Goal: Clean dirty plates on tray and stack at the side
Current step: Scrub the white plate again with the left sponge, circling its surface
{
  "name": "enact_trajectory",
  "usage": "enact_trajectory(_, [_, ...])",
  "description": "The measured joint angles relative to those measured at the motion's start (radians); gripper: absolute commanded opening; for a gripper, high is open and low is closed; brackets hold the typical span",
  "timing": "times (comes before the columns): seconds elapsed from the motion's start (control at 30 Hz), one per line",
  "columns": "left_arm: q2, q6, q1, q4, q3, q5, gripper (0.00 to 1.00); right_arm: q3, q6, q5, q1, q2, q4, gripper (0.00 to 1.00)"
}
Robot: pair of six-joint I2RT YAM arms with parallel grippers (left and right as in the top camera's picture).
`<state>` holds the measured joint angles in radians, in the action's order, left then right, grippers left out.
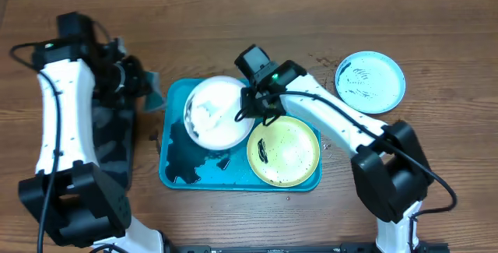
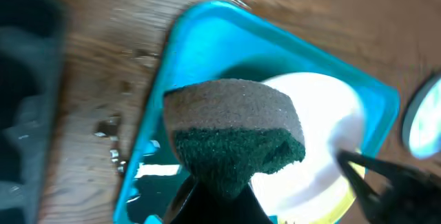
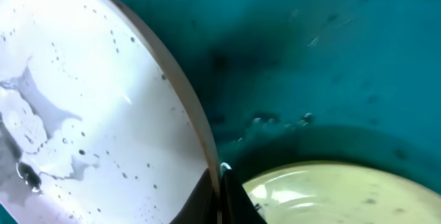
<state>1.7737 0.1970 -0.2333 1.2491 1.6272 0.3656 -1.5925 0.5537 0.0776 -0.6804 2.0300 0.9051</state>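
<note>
In the overhead view we see the turquoise tray (image 1: 233, 177) lying in the middle of the wooden table (image 1: 233, 27), with a wet black smear spread over its lower left part. The white plate (image 1: 214, 113) sits over the tray's upper left area, and the yellow-green plate (image 1: 286, 153) lies in the tray's lower right corner, just beside it, with a black mark near its left side. The light blue plate (image 1: 372, 83) rests on the table outside the tray, toward the upper right of the frame, with black streaks across its face. The right gripper (image 3: 222, 189) has its jaws together, clamped on the right rim of the white plate; in its wrist view we see that rim running into the dark fingers at the bottom edge, the plate's surface wet and dotted with dark specks. The left gripper (image 2: 217, 200) is closed on a sponge (image 2: 234, 134), brown on one layer and green on the other, and holds it near the tray's upper left corner. Beneath the left arm, at the left of the overhead frame, lies a black tray (image 1: 117, 144).
</note>
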Motion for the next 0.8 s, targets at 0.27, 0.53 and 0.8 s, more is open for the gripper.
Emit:
enact_trajectory(0.27, [0.000, -0.008, 0.178, 0.000, 0.000, -0.064, 0.04, 0.038, 0.014, 0.053, -0.008, 0.059, -0.045, 0.04])
enact_trajectory(0.53, [0.031, 0.023, 0.251, -0.013, -0.022, -0.108, 0.04, 0.038, 0.019, 0.069, -0.008, 0.092, -0.063, 0.04])
enact_trajectory(0.8, [0.154, 0.032, 0.260, -0.006, -0.112, -0.119, 0.04, 0.038, 0.019, 0.073, -0.008, 0.092, -0.079, 0.04])
